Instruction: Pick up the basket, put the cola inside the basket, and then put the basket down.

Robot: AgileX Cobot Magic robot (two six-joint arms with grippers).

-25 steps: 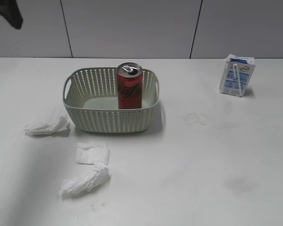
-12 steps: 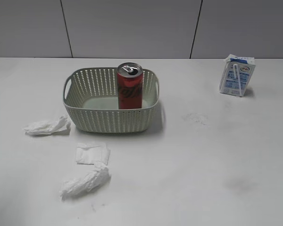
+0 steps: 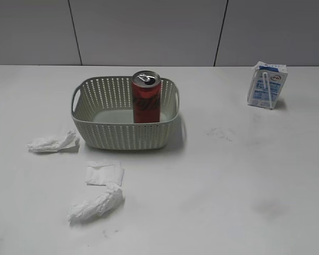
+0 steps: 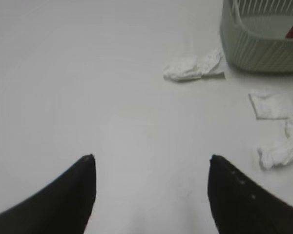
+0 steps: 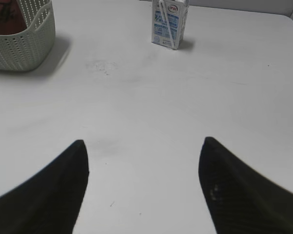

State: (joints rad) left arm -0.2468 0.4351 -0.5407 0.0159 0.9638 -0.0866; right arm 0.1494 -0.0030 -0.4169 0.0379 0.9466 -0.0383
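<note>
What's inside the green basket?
A red cola can stands upright inside the basket. Its bottom is hidden behind the basket's front wall, as is part of the floor.

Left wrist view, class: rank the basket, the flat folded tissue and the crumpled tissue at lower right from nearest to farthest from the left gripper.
From the left gripper:
1. Crumpled tissue, lower right, nearest.
2. Folded tissue, right edge, just beyond it.
3. Basket, top right corner, farthest.

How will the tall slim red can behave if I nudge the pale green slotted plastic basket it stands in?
The tall slim red can stands upright and clear of the walls, so it would likely tip. Its tab looks opened; it may spill. The pale green slotted plastic basket probably slides easily on the smooth table.
</note>
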